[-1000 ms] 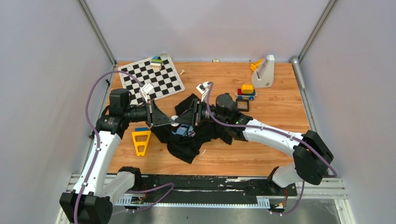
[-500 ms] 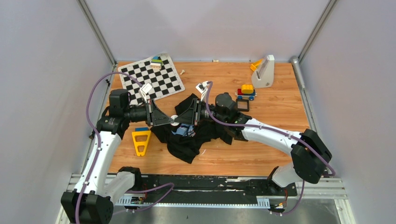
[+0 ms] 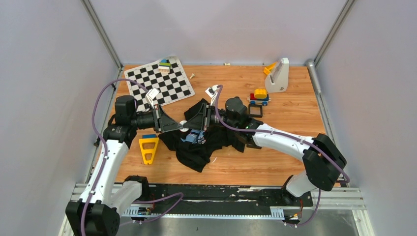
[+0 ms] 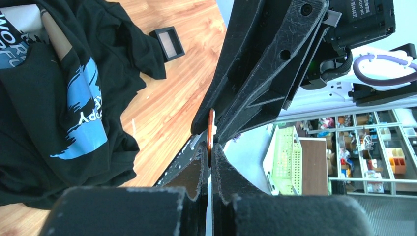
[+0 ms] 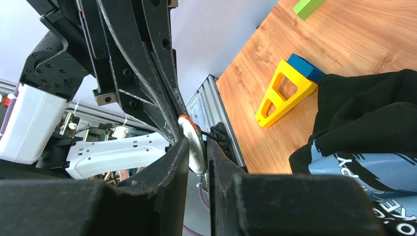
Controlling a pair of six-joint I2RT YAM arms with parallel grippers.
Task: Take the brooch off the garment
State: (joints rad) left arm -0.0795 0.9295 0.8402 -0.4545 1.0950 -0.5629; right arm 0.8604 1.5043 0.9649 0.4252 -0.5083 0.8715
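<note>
The brooch (image 3: pixel 184 125), a small round piece with a coppery-orange rim and a pale face, is held in the air between both grippers, just above the left edge of the garment (image 3: pixel 201 142). My left gripper (image 3: pixel 180 127) is shut on it from the left and my right gripper (image 3: pixel 190 126) from the right, tips meeting. In the left wrist view the brooch (image 4: pixel 211 129) shows edge-on at my gripper (image 4: pixel 210 148). In the right wrist view the brooch (image 5: pixel 190 132) sits in my gripper (image 5: pixel 197 147). The black T-shirt (image 4: pixel 59 98) lies crumpled on the table.
A chessboard (image 3: pixel 160 83) with blocks lies at the back left. A yellow triangular piece (image 3: pixel 148 149) lies left of the shirt. A toy car (image 3: pixel 258 97), a black square frame (image 3: pixel 255 110) and a white stand (image 3: pixel 278 75) are at the back right.
The right arm's elbow has shifted slightly left. Both grippers stay closed together on the brooch at almost the same spot.
</note>
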